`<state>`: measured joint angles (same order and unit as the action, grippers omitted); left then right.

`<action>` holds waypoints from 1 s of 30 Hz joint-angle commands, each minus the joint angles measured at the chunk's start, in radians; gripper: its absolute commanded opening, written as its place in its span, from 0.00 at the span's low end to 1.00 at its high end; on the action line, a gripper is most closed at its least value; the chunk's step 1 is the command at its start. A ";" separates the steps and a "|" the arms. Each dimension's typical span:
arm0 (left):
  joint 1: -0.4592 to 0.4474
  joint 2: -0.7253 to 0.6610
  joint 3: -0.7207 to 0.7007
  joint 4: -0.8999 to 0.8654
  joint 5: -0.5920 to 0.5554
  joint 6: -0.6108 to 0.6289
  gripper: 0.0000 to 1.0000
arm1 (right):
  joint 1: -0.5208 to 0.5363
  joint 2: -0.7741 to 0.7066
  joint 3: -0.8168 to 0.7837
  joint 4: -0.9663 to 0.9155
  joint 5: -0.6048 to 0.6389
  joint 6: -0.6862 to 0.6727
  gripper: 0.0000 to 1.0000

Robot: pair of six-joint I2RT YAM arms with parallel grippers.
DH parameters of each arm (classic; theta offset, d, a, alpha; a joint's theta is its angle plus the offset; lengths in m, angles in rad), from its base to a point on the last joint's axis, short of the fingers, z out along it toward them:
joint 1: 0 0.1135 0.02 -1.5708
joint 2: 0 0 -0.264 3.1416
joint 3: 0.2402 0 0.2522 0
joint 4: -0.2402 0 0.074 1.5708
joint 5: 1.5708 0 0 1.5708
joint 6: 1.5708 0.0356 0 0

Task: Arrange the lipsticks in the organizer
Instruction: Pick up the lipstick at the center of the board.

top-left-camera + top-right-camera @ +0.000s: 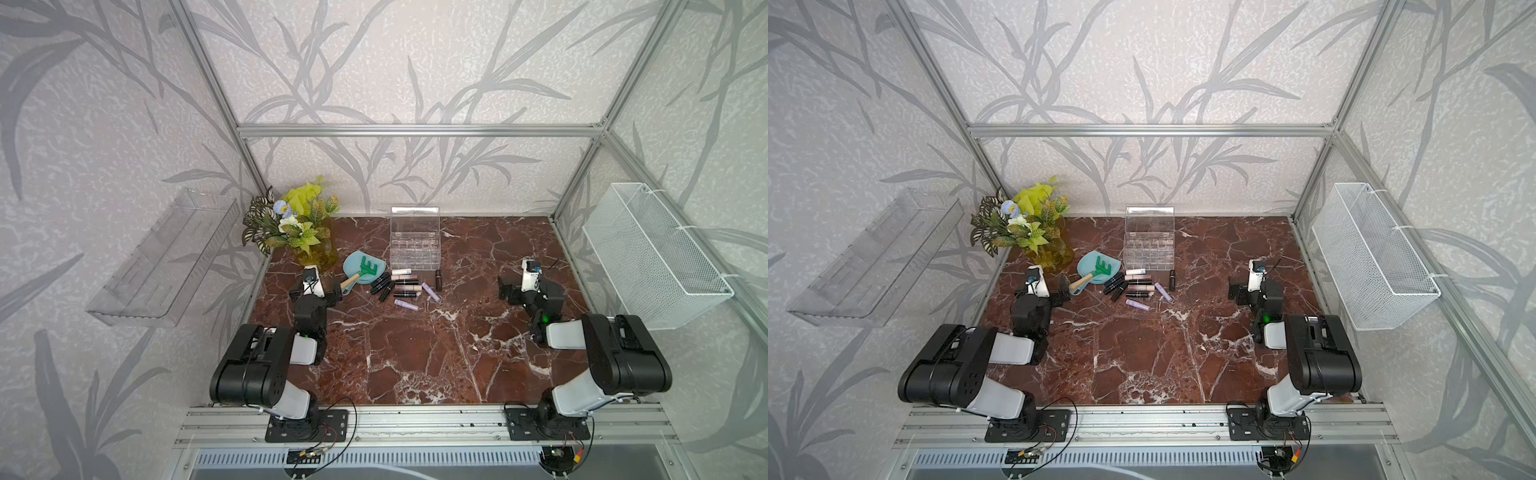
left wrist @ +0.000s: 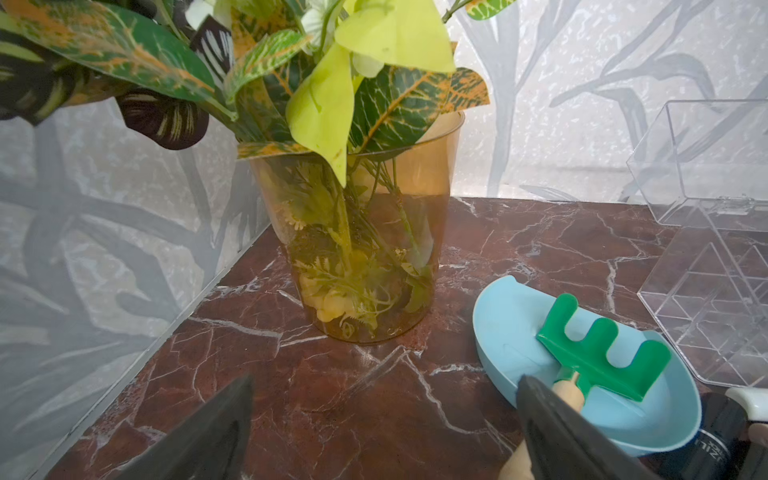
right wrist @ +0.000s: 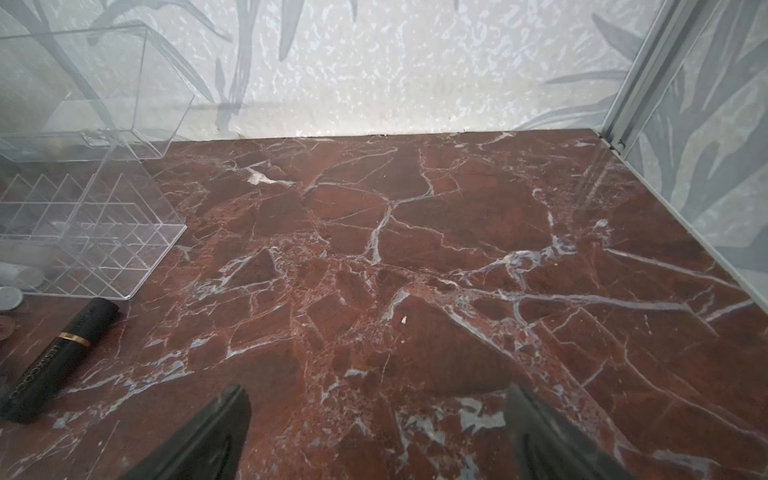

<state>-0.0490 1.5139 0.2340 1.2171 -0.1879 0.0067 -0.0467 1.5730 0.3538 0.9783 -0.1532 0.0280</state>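
Several lipsticks (image 1: 401, 286) (image 1: 1137, 287), black, brown, beige and lilac, lie in a loose cluster on the marble table just in front of the organizer (image 1: 415, 245) (image 1: 1149, 245). This clear gridded box stands with its lid upright, and its cells look empty. One dark tube (image 1: 438, 279) lies apart at the right, and it is the black lipstick (image 3: 58, 357) in the right wrist view. My left gripper (image 1: 315, 290) (image 2: 386, 386) hovers open, left of the cluster. My right gripper (image 1: 528, 291) (image 3: 376, 392) is open over bare marble to the right. Neither holds anything.
An amber vase of fake plants (image 1: 309, 239) (image 2: 353, 249) stands at the back left. A pale blue scoop (image 1: 357, 266) (image 2: 511, 332) carries a green toy rake (image 1: 368, 267) (image 2: 598, 349) beside my left gripper. A clear wall tray (image 1: 162, 257) and a white wire basket (image 1: 656, 257) hang on the side walls.
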 commanded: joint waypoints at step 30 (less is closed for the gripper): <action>-0.111 -0.406 0.291 -0.751 0.112 -0.341 1.00 | 0.229 -0.540 0.378 -0.980 0.120 0.308 0.99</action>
<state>-0.1703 1.1355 0.5327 0.5259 -0.2348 -0.2337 0.1864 1.0107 0.7357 0.1913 0.0948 0.2504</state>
